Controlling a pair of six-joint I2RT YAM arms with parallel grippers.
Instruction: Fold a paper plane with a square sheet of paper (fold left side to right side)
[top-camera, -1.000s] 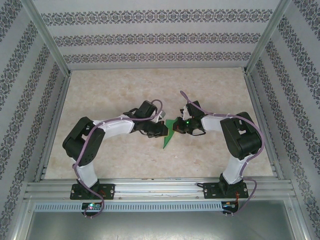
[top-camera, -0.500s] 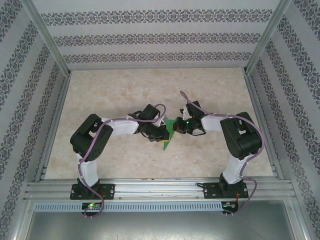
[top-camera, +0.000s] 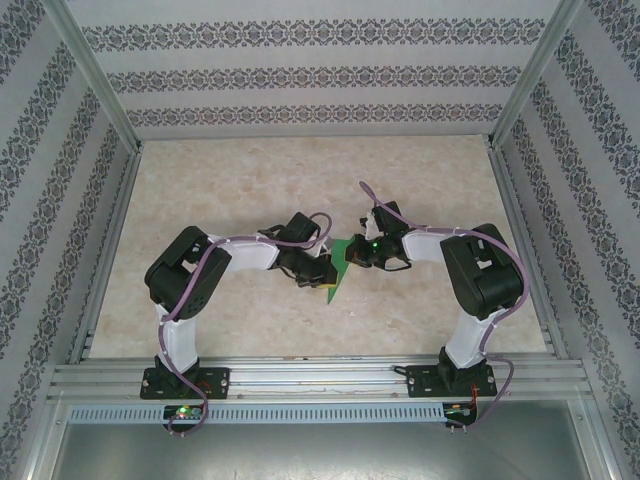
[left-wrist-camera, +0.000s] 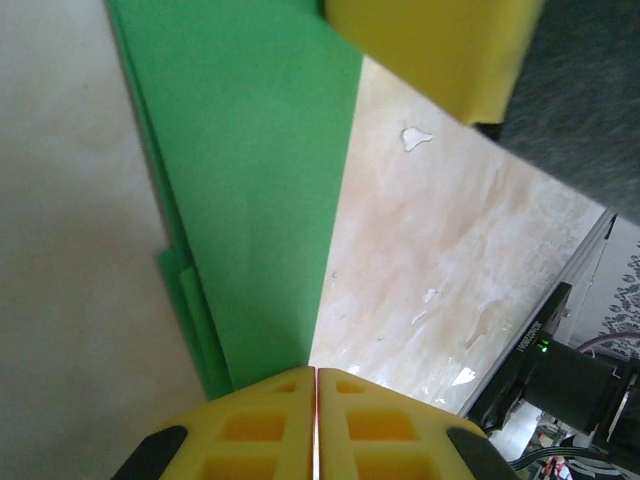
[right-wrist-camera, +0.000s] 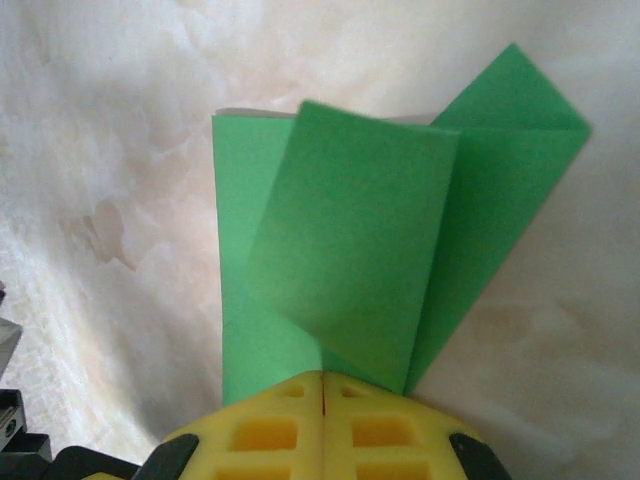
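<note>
My left jaws are slightly open at one edge of the folded green paper (top-camera: 338, 270). My right jaws pinch its opposite side, where a flap lifts away from them. The paper sits mid-counter (top-camera: 250, 180), between my two arms.

Both arms bend at the elbow and reach inward to the green paper (top-camera: 336, 282); the left gripper (top-camera: 320, 270) comes at its left edge, jaws slightly open; the right gripper (top-camera: 354, 256) pinches its far right part, fingers flush; the wrists face each other across it.
</note>
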